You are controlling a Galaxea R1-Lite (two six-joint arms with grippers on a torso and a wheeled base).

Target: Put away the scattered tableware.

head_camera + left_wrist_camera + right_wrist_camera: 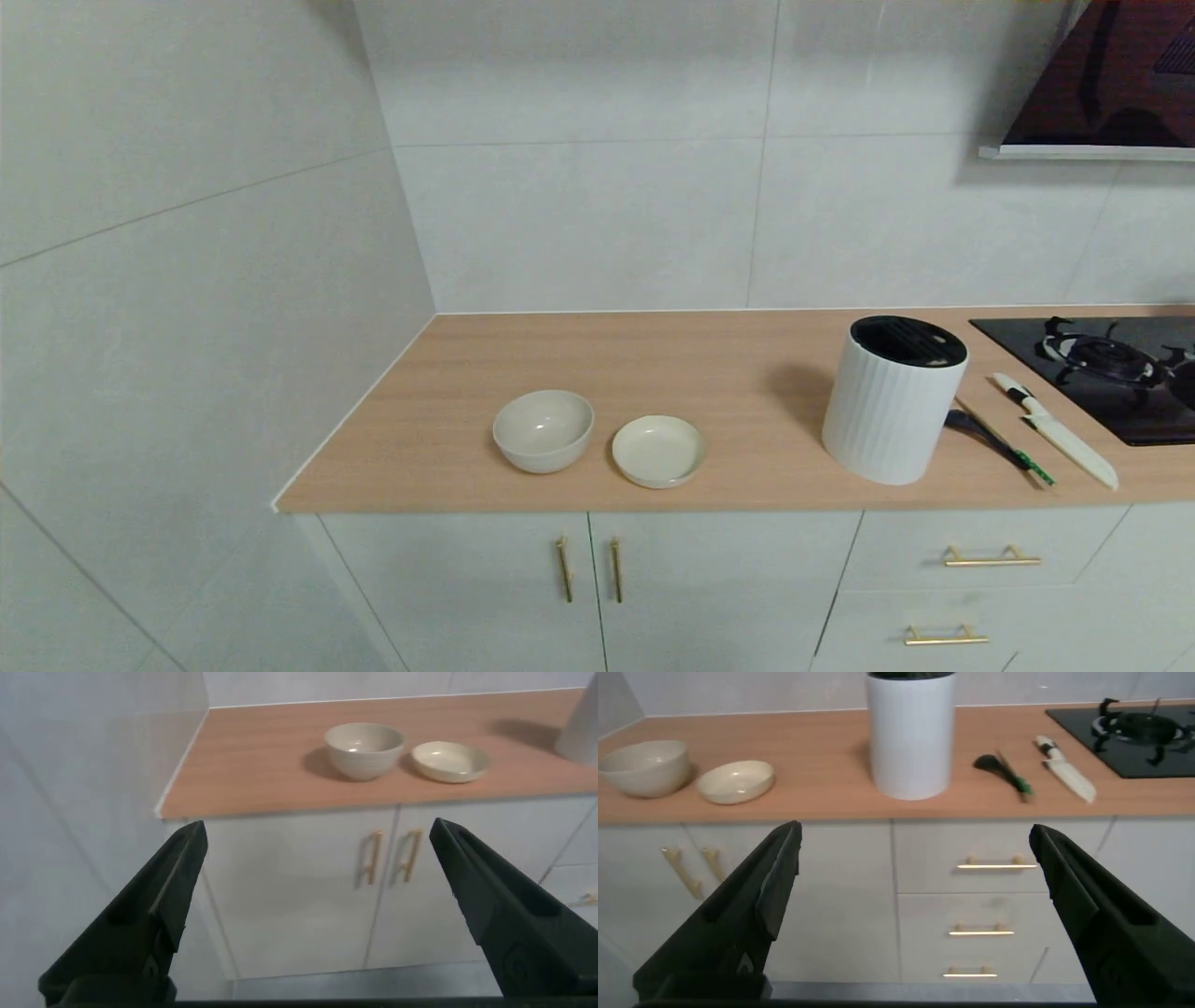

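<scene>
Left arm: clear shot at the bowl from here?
Probably yes. The left gripper is open, facing the bowl near the front edge of the counter; nothing stands between them. The dish sits beside it, apart, so it shouldn't interfere.

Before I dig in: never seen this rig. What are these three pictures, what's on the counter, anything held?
It is a two-armed robot on wheels, facing a kitchen counter. One picture comes from a camera on its head, looking down at the counter. The other two come from a camera on each wrist, and the dark prongs in them are that arm's own gripper fingers. The left gripper and right gripper are both open and hold nothing. On the counter are a bowl, a shallow dish beside it, a white ribbed holder, and a dark spoon and a white knife lying near the stove.
</scene>
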